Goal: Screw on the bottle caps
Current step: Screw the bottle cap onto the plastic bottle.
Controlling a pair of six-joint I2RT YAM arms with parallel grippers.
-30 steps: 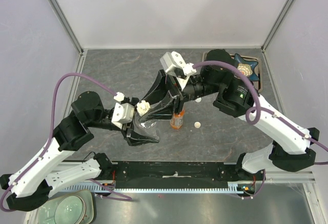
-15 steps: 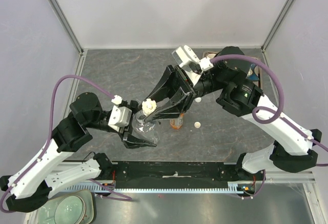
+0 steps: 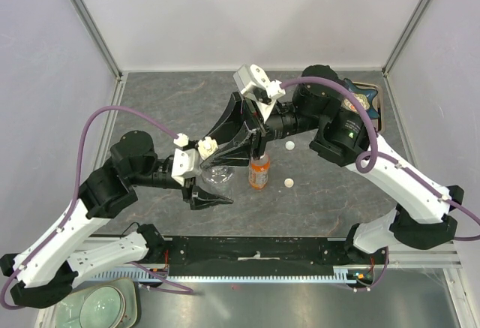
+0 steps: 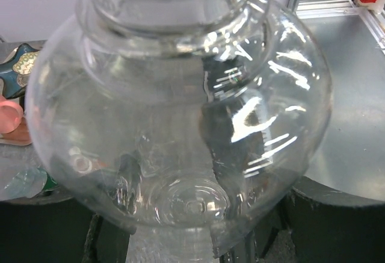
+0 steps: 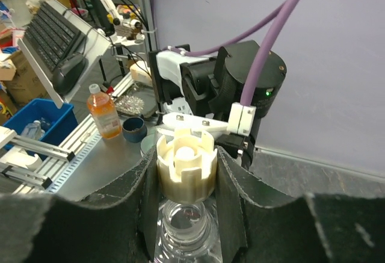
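My left gripper (image 3: 215, 184) is shut on the clear bottle (image 3: 217, 173), holding it off the table; the bottle's round body (image 4: 180, 94) fills the left wrist view. My right gripper (image 3: 208, 148) is shut on a cream notched bottle cap (image 5: 186, 154), held directly over the bottle's open mouth (image 5: 186, 224), with a black finger (image 5: 236, 203) on each side. The orange bottle (image 3: 259, 172) stands uncapped just right of them. Two loose white caps (image 3: 289, 145) (image 3: 289, 183) lie on the table to its right. The green-label bottle is not clearly visible.
A tray with a blue star-shaped thing (image 3: 360, 100) sits at the back right corner. A pink mug (image 4: 9, 115) shows at the left edge of the left wrist view. Another orange bottle (image 5: 103, 114) stands on a metal bench outside the enclosure.
My right wrist swung out to the right and came back, keeping the cap over the clear bottle. My left gripper shifted the bottle slightly towards the back.
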